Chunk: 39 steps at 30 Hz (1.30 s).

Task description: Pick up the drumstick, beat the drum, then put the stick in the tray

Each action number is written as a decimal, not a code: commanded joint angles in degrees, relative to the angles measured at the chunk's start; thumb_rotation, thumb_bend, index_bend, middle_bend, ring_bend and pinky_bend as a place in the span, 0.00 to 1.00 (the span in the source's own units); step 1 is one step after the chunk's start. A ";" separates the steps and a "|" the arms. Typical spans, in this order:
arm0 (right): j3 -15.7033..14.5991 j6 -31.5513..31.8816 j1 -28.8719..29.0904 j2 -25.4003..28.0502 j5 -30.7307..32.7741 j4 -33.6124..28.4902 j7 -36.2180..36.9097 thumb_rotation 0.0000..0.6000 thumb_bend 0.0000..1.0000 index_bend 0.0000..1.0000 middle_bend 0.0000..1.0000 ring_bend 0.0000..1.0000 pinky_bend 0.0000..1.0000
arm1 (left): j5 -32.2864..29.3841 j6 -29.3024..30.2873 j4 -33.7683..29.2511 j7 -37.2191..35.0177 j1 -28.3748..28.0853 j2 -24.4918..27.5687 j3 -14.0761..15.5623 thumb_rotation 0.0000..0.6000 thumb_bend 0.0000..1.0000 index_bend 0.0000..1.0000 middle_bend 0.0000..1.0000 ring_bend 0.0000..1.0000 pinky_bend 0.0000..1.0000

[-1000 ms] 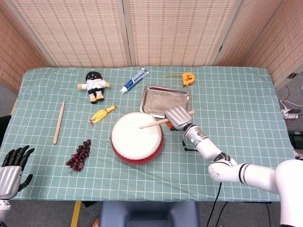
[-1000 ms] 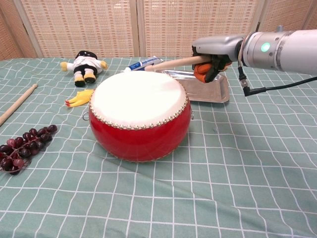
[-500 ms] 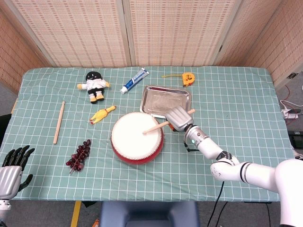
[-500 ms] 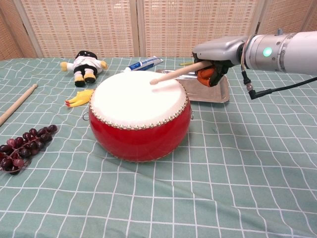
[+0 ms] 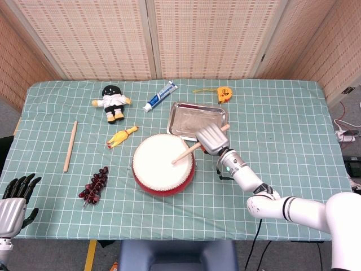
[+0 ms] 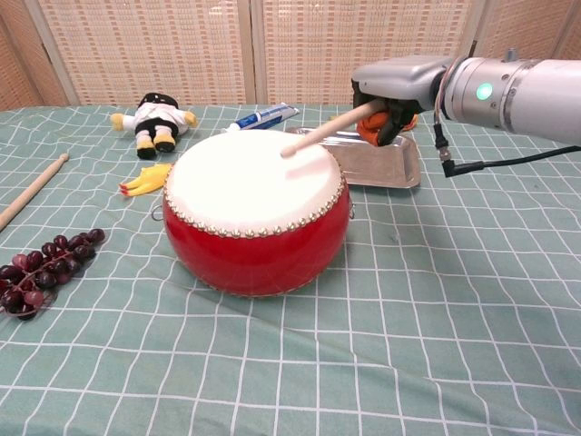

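Fingers curled tight around the butt of the drumstick [image 6: 329,128], held by the right hand [image 6: 386,102] just above the near edge of the metal tray [image 5: 198,119]. Shaft angled down to the left, tip now at nearly the same place over the white skin of the red drum [image 6: 257,209] as half a second ago, close to the head or just touching it; contact not certain from either view. Compared with a second ago, stick swung from nearly level to a clear downward tilt: beating under way, stick not yet due for the tray. Left hand [image 5: 15,199] at the table's near-left corner, fingers spread, holding nothing. Second drumstick [image 5: 70,145] lying untouched on the cloth at far left, near the grapes [image 5: 95,184].
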 commanded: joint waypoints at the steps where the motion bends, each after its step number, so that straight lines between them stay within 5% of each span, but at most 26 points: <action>1: 3.05 -1.68 -3.69 0.77 -5.61 -0.18 16.89 1.00 0.75 1.00 1.00 1.00 1.00 | 0.04 0.08 -0.04 0.04 0.02 0.04 0.00 1.00 0.27 0.12 0.05 0.05 0.03; 11: -1.54 -0.04 -2.40 -2.20 -10.91 5.15 3.41 1.00 0.75 1.00 1.00 1.00 1.00 | -0.02 0.04 -0.35 0.30 0.12 0.23 0.10 1.00 0.27 0.12 0.05 0.05 0.03; 19: -1.87 -0.69 0.32 -3.02 1.22 2.73 -15.97 1.00 0.74 1.00 1.00 1.00 1.00 | 0.03 -0.20 -0.37 0.43 -0.03 0.11 0.12 1.00 0.27 0.12 0.05 0.05 0.03; 28: 7.65 -0.74 -3.91 1.06 0.04 -4.30 7.49 1.00 0.74 1.00 1.00 1.00 1.00 | -0.05 -0.06 0.01 0.16 0.07 0.08 0.08 1.00 0.27 0.12 0.05 0.05 0.03; 33: 6.43 -3.58 -3.18 1.19 0.21 -1.93 7.86 1.00 0.74 1.00 1.00 1.00 1.00 | 0.15 -0.01 -0.25 0.37 -0.01 0.11 0.09 1.00 0.27 0.12 0.05 0.05 0.03; 39: 2.68 -4.18 0.13 -1.31 2.58 2.12 -2.00 1.00 0.74 1.00 1.00 1.00 1.00 | -0.09 -0.02 -0.37 0.56 0.14 0.25 0.13 1.00 0.27 0.12 0.05 0.05 0.03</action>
